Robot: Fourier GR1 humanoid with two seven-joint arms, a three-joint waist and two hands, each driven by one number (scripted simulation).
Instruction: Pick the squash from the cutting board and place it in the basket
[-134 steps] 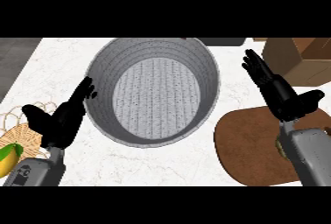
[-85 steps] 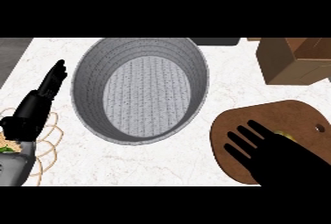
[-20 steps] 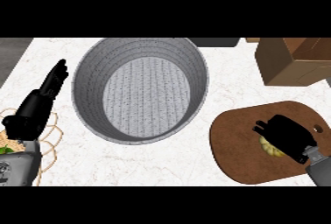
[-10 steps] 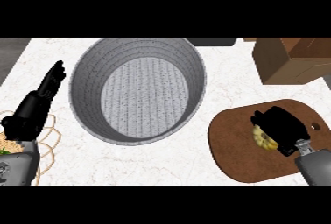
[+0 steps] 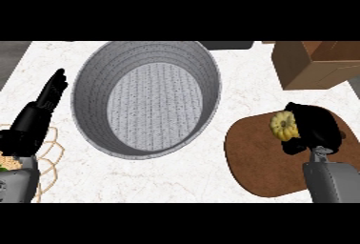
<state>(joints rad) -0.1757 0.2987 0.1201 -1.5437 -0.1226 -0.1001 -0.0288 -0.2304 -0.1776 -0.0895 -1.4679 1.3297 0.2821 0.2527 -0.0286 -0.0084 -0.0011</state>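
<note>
- While my left hand (image 5: 35, 125) rests at the left of the counter (image 5: 197, 177), its fingers are straight and close together, and it holds nothing.
- Next comes the basket (image 5: 88, 119), wide, deep and with nothing in it, standing between my two hands and well apart from the squash.
- The squash (image 5: 283, 126) is over the upper middle of the board (image 5: 256, 162), a small, yellow, ribbed thing. I judge it light, stiff and hard-skinned, and not fragile. Its rounded, smooth skin could slip, though the ribs should give fingers some purchase. The best hold looks to be across its broad middle, with fingers on one side and the thumb opposite.
- My right hand (image 5: 318, 125) is curled round the squash from the right, fingers over its top and thumb under it, and it hides the far half. Only the left face of the squash shows. I cannot tell whether the squash touches the board or has been raised off it.
</note>
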